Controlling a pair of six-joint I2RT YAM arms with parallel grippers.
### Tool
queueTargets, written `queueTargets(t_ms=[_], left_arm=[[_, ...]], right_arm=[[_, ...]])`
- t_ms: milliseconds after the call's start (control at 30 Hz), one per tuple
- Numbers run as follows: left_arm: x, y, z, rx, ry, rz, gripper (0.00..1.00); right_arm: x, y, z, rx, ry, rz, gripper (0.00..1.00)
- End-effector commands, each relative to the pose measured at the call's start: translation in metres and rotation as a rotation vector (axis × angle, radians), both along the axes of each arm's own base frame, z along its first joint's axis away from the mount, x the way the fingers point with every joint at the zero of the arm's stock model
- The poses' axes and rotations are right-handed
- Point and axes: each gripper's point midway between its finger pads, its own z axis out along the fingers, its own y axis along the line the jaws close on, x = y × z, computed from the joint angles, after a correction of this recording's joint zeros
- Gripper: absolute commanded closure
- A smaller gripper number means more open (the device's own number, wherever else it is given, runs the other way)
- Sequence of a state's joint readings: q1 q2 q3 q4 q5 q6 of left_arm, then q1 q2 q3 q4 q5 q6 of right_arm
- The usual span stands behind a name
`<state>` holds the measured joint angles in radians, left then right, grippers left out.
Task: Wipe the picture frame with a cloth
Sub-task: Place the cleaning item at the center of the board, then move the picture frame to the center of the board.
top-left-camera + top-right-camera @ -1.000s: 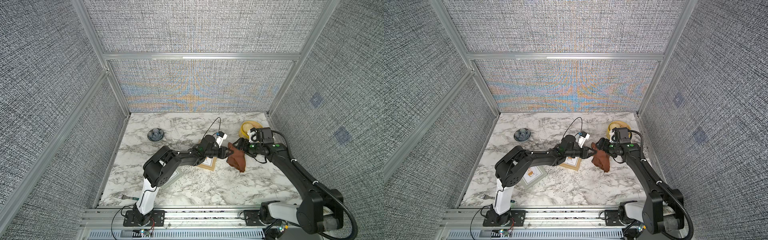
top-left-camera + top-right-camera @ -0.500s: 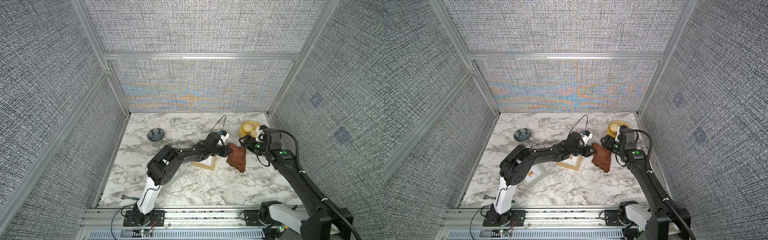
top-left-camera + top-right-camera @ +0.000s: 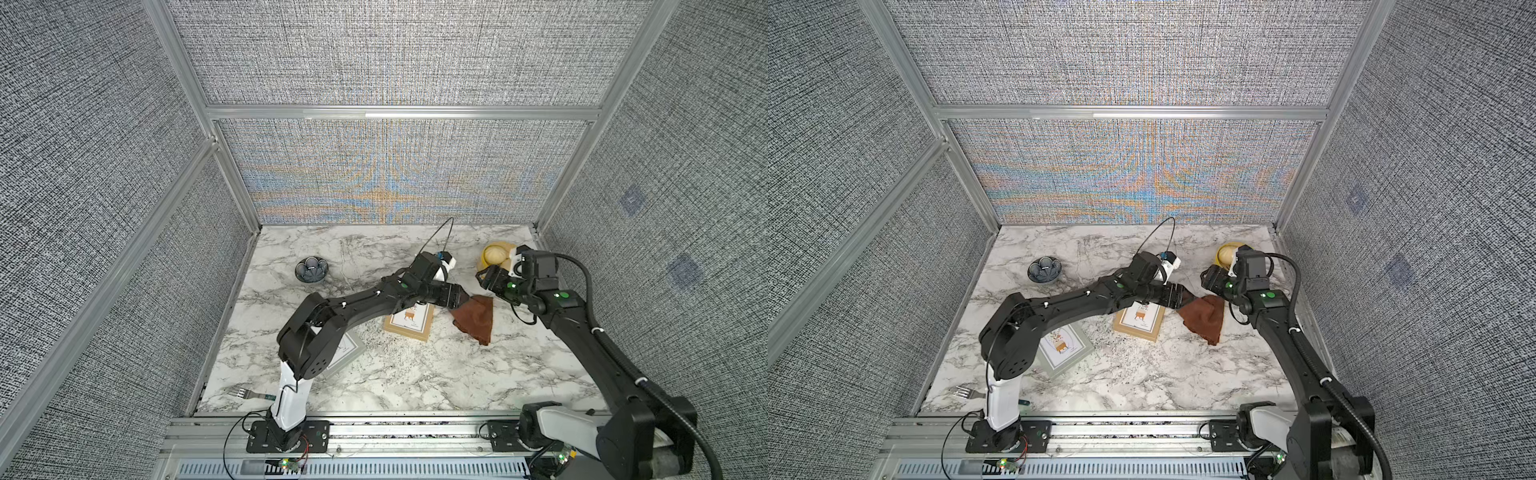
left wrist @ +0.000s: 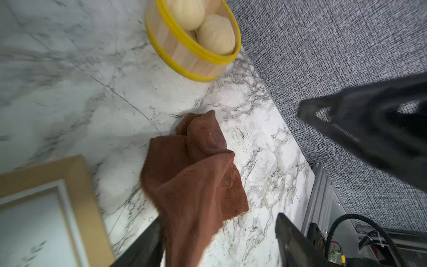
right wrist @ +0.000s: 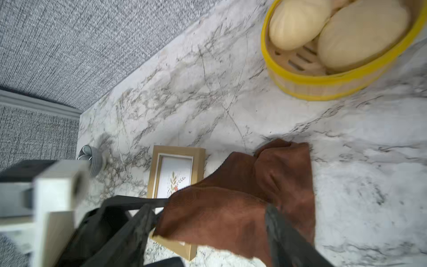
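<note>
- Cloth (image 3: 476, 320): reddish-brown, plain and soft. It lies rumpled on the marble table (image 3: 415, 382), at about 3 o'clock from the table's middle in both top views.
- From above it reads as a rough wedge (image 3: 1204, 318), with the broad edge toward 12 o'clock and the narrow tip toward 5 o'clock.
- In the left wrist view the cloth (image 4: 196, 173) is folded over itself in thick creases, with a fine weave and a slightly fuzzy hem.
- Its corner at 10 o'clock rises off the table toward the left gripper (image 3: 464, 301) and leans against one finger (image 4: 147, 240).
- The left gripper's jaws stand wide apart in the left wrist view. That corner touches only the one finger, so nothing is clamped.
- Tan wooden picture frame (image 3: 409, 322): it lies flat near the table's middle, just beside the cloth at the cloth's 9 o'clock. I cannot tell whether the two touch. The left arm crosses above its far end.
- The right gripper (image 3: 484, 280) hangs at the cloth's 12 o'clock, near its broad edge. In the right wrist view its blurred jaws are spread, with the cloth (image 5: 242, 196) below them and nothing gripped.
- A yellow-rimmed steamer basket (image 3: 484, 264) holding pale buns stands at 1 o'clock on the table, apart from the cloth.
- A grey picture frame (image 3: 1065, 349) lies at 8 o'clock, partly under the left arm.
- A small dark bowl (image 3: 311, 270) sits at 10 o'clock and a fork (image 3: 249, 392) at 7 o'clock.
</note>
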<state>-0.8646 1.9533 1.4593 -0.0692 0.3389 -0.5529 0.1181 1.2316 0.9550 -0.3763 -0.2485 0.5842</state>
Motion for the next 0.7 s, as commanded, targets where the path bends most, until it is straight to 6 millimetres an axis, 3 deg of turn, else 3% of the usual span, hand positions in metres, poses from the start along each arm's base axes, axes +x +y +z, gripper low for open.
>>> queueTargets(t_ms=[0, 133, 300, 400, 667], left_arm=[[0.013, 0.062, -0.024, 0.194, 0.027, 0.17, 0.2], [0.013, 0.133, -0.04, 0.307, 0.079, 0.329, 0.12], [0.006, 0.198, -0.051, 0.451, 0.143, 0.499, 0.11], [0.006, 0.207, -0.055, 0.452, 0.167, 0.524, 0.11], [0.008, 0.187, -0.076, 0.387, 0.267, 0.48, 0.14]], right_arm=[[-0.001, 0.036, 0.0, 0.144, 0.035, 0.132, 0.23], [-0.006, 0.067, -0.017, 0.175, 0.091, 0.222, 0.24], [-0.013, 0.111, -0.045, 0.18, 0.187, 0.304, 0.25], [-0.013, 0.126, -0.069, 0.191, 0.254, 0.301, 0.26], [-0.026, 0.155, -0.12, 0.238, 0.421, 0.342, 0.29]])
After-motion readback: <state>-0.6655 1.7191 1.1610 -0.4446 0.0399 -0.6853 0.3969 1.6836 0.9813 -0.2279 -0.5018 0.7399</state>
